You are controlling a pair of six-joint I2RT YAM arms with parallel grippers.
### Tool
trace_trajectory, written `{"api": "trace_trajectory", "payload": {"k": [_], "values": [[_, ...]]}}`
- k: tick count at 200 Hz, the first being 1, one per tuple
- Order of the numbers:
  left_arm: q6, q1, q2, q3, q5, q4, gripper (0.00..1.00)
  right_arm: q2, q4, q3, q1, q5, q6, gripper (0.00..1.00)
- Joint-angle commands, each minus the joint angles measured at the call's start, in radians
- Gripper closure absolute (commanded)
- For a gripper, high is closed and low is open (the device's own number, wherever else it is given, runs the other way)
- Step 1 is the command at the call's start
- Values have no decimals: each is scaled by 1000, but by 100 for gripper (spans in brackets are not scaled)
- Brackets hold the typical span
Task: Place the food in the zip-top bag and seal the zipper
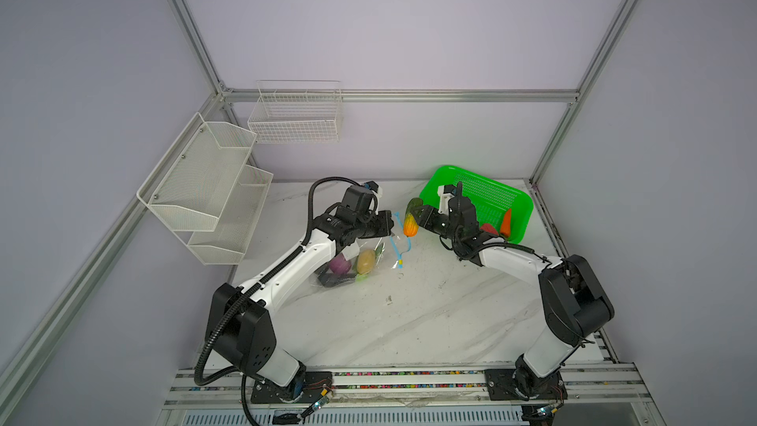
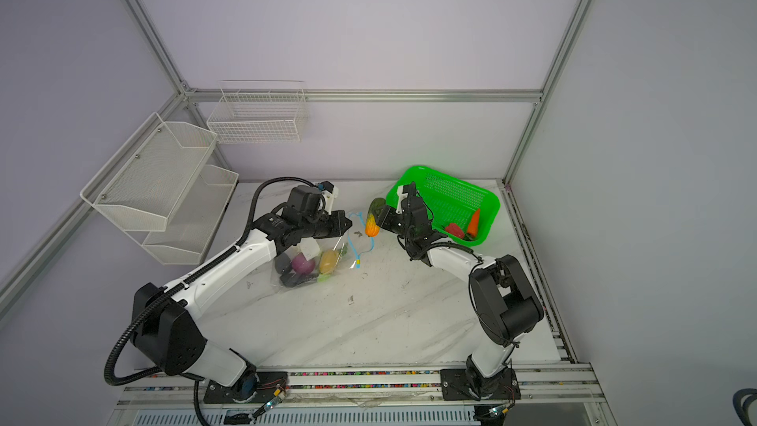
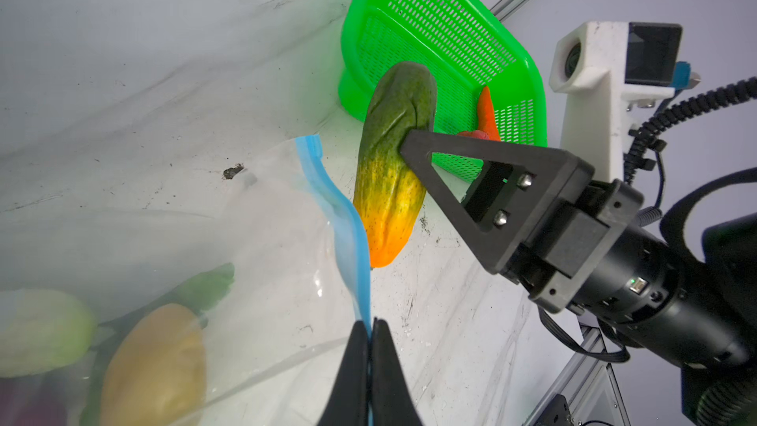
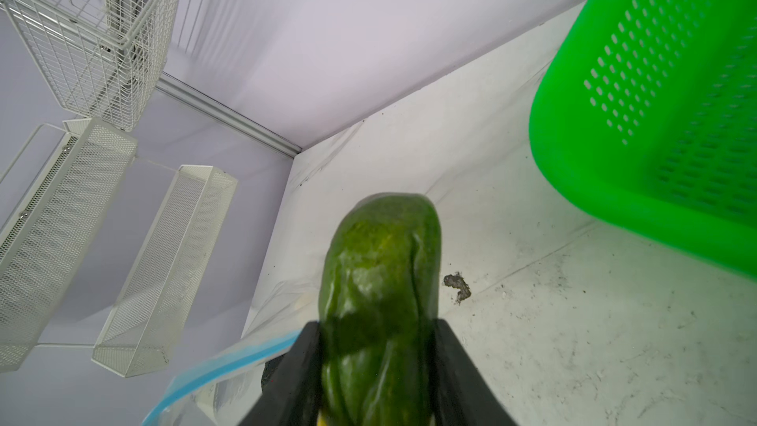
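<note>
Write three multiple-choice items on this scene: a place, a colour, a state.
1. The orange carrot lies: A) in the green basket; B) in a wire rack; C) on the bare tabletop.
2. The zipper strip on the bag edge is: A) red; B) black; C) light blue.
3. The right gripper is: A) open and empty; B) shut on the green-to-orange fruit; C) shut on the carrot.
Key: 1 A, both top views show it inside the basket. 2 C, the left wrist view shows it blue. 3 B, its jaws clamp the fruit's sides.
</note>
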Motion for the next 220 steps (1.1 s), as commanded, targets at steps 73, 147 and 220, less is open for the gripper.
{"api": "trace_trajectory", "payload": {"k": [73, 147, 220], "values": [[-12, -12, -33, -18, 6, 46, 100, -94, -18, -53, 66, -10, 23, 59], [-12, -15, -30, -13, 7, 46, 100, -68, -2, -63, 100, -20, 32, 58], [-9, -14, -33, -15, 6, 46, 100, -19, -58, -27, 114, -46, -6, 57]]}}
